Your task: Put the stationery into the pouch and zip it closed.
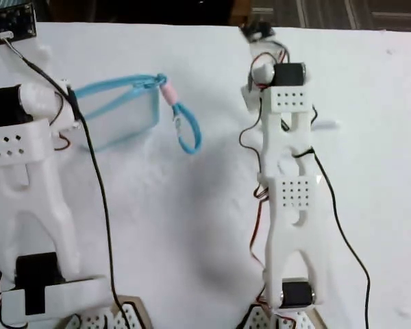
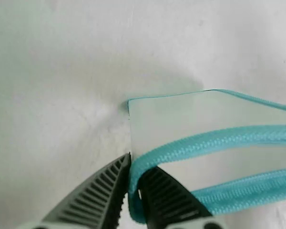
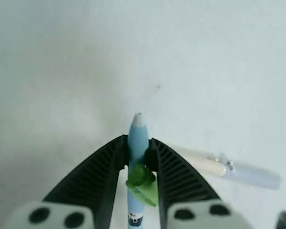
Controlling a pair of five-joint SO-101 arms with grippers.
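At far left, the left tool [image 2: 135, 167] pinches the pouch [image 2: 181, 119], likely anchoring it. The right tool [image 3: 138, 142] clamps a blue pen [image 3: 137, 128].

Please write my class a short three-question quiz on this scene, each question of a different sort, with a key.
1. True or false: the left end effector is shut on the zipper edge of the pouch.
2. What does the right end effector hold? A) a blue pen B) an eraser C) scissors
3. Fill in: the white pen lies on the ____, beside the right end effector.

Key: 1 true; 2 A; 3 table.
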